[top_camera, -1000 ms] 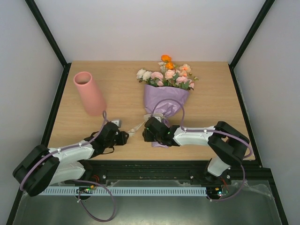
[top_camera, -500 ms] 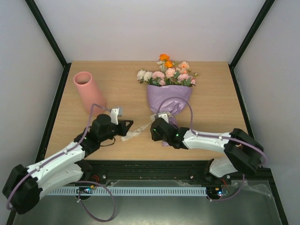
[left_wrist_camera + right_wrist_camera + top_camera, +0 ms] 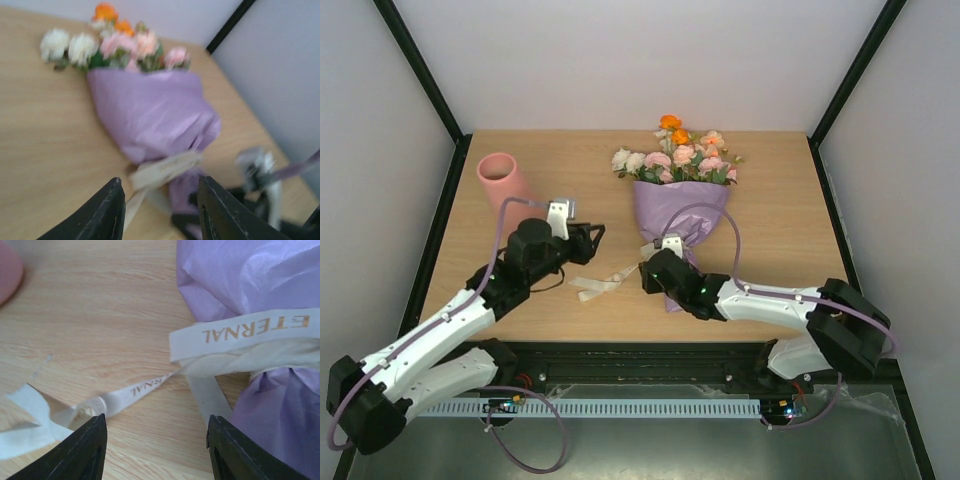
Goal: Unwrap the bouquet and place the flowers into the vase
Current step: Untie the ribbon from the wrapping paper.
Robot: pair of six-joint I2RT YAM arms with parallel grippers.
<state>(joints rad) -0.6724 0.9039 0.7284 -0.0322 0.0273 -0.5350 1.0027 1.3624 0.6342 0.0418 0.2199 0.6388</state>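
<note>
The bouquet (image 3: 682,200) lies on the table (image 3: 780,180), cream ribbon (image 3: 603,283) trailing left, vase (image 3: 503,180) well apart.

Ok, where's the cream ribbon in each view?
Top external: cream ribbon lies loose just below centre, left of the lilac wrapping paper.
Left wrist: ribbon at lower centre, across the wrap's narrow neck.
Right wrist: printed band at right, tail trailing lower left.
Shared landmark: the lilac wrapping paper.

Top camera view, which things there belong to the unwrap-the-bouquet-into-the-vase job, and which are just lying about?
Job:
- glossy lilac paper-wrapped bouquet
- its pink, cream and orange artificial flowers
- cream printed ribbon trailing from it
- salmon-pink matte cylinder vase

Just there:
- light wooden tabletop
- black frame posts
</note>
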